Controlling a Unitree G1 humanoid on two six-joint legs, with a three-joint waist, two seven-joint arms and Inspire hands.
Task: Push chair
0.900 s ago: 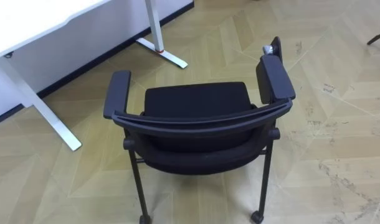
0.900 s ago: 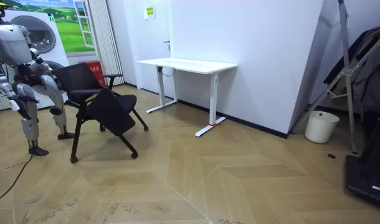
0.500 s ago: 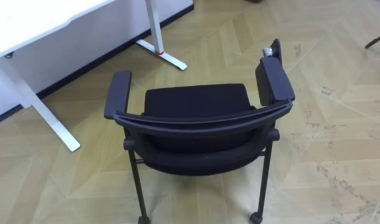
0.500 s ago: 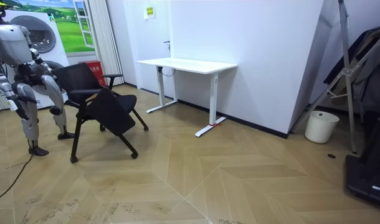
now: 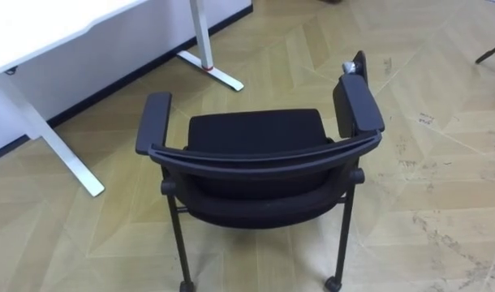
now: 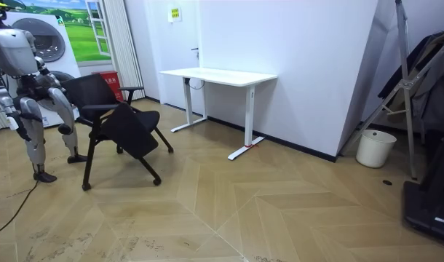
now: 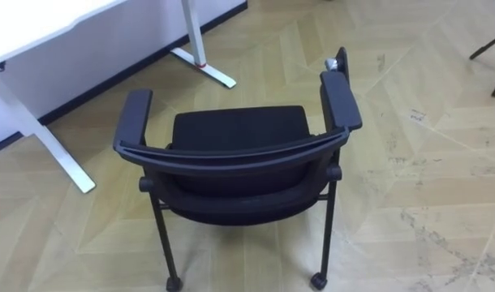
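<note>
A black chair with two armrests and castors stands right in front of me, its curved backrest nearest and its seat facing away. In the right eye view the chair looks the same. In the room view the chair is at the room view's left. I stand upright just behind its back. My right hand hangs low beside my body, apart from the chair.
A white desk on white legs stands beyond the chair to the left, against the wall; its foot lies on the floor ahead. Wooden floor stretches ahead and right. A white bin sits by the far wall.
</note>
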